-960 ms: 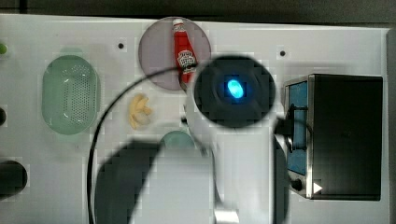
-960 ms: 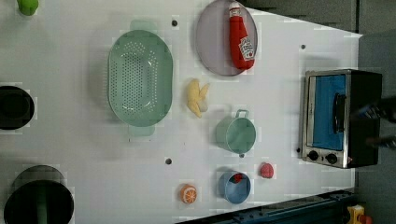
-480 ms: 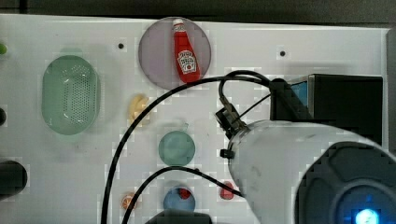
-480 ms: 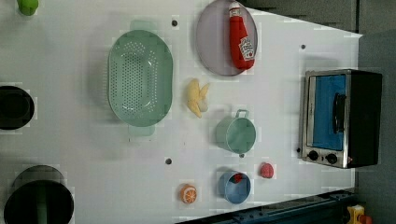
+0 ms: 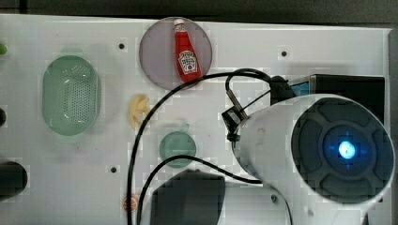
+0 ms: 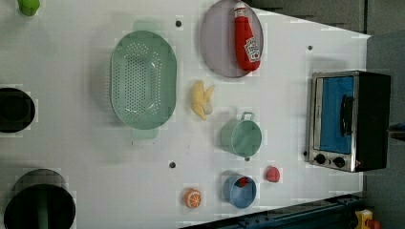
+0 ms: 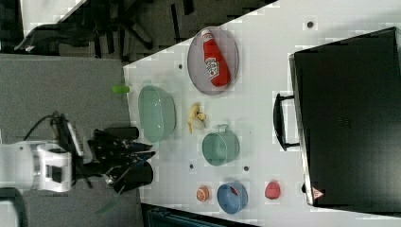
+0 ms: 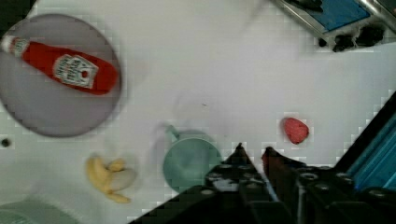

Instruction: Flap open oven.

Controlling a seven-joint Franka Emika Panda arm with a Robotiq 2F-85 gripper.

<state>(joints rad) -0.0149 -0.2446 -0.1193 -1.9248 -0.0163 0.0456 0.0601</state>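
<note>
The oven [image 6: 348, 121] stands at the left view's right edge of the white table, its blue glass door shut and its dark bar handle [image 6: 345, 115] facing the table's middle. In the right view the oven [image 7: 350, 118] is a black box with its handle [image 7: 279, 122] on the right view's left side. My arm's white body [image 5: 338, 150] covers most of the oven [image 5: 349, 84] in the top view. My gripper [image 8: 253, 151] hangs high above the table, far from the oven [image 8: 343, 11], its fingers drawn close with nothing between them. It also appears as the gripper [image 7: 139, 158].
A ketchup bottle [image 6: 246, 36] lies on a grey plate [image 6: 219, 52]. A green colander [image 6: 142, 78], a banana [image 6: 201, 99], a green pot [image 6: 241, 137], a blue bowl [image 6: 239, 191], a red fruit [image 6: 272, 174] and an orange [image 6: 192, 198] sit on the table. Black cups [image 6: 16, 109] stand at the left view's left.
In the top view my arm has swung from the table's middle toward the top view's lower right, over the oven. The fingers have closed in. The oven door has stayed shut.
</note>
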